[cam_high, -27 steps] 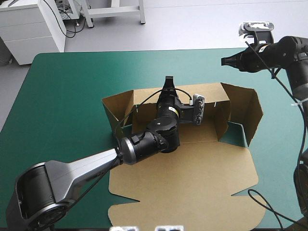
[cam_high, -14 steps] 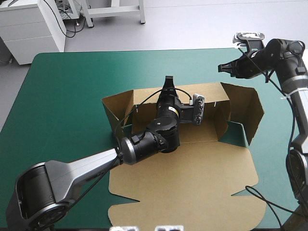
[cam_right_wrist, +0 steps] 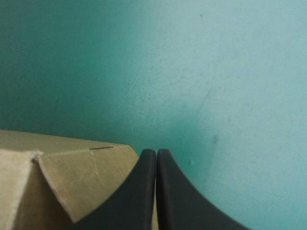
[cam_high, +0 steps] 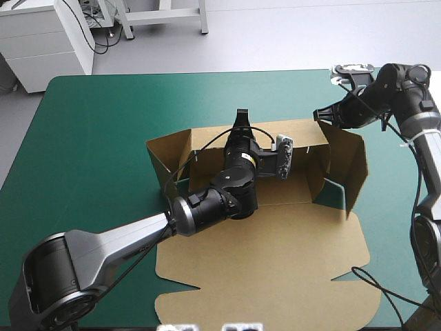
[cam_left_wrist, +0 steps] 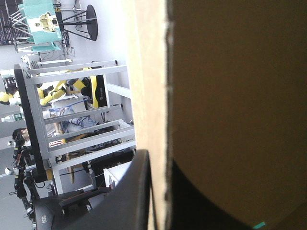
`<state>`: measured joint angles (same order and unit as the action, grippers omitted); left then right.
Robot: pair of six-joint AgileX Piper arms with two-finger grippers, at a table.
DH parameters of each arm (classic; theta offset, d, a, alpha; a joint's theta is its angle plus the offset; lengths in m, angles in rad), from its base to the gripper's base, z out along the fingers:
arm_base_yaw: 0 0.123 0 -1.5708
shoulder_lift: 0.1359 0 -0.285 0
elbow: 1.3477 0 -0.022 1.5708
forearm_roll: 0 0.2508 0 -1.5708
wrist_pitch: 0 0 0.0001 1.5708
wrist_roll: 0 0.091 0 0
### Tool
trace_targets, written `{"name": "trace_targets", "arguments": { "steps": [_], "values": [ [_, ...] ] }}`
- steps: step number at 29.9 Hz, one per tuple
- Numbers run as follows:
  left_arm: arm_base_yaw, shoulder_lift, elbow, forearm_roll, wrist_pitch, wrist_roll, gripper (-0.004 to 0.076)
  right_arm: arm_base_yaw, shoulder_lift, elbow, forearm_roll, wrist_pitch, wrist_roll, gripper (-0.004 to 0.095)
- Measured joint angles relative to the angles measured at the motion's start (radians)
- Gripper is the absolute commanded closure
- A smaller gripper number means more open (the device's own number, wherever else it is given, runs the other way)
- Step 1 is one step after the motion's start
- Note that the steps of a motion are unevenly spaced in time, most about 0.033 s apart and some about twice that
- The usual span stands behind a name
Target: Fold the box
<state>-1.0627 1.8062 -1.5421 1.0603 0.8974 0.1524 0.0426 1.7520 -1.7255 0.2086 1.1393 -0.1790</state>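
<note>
The box [cam_high: 275, 262], grasped by the left claw [cam_high: 241, 116], is only starting to have its end flap [cam_high: 348, 162] pushed in for tucking by the clenched right claw [cam_high: 318, 114].

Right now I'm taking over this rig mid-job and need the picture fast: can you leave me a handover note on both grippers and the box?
Left gripper: shut on the raised rear wall of the brown cut-board box, at its top edge.
Right gripper: shut, holding nothing, tips at the top rear corner of the right side flap.
Done: rear wall and both side flaps stand up.
Left: the large near panel lies flat on the teal-green table cover; nothing looks tucked yet.
</note>
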Motion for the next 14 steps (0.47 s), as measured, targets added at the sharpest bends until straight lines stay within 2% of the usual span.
{"name": "trace_targets", "arguments": {
  "steps": [7, 14],
  "values": [
    [0.0, 0.0, 0.0, 0.001, 0.001, 0.0, 0.0731, 0.0, -0.067, 0.13, 0.03, -0.038, -0.055, 0.0912],
    [0.0, 0.0, 0.0, 0.001, 0.001, 0.0, 0.0731, 0.0, -0.204, 0.315, 0.151, -0.17, -0.157, 0.0912]
  ]
}}
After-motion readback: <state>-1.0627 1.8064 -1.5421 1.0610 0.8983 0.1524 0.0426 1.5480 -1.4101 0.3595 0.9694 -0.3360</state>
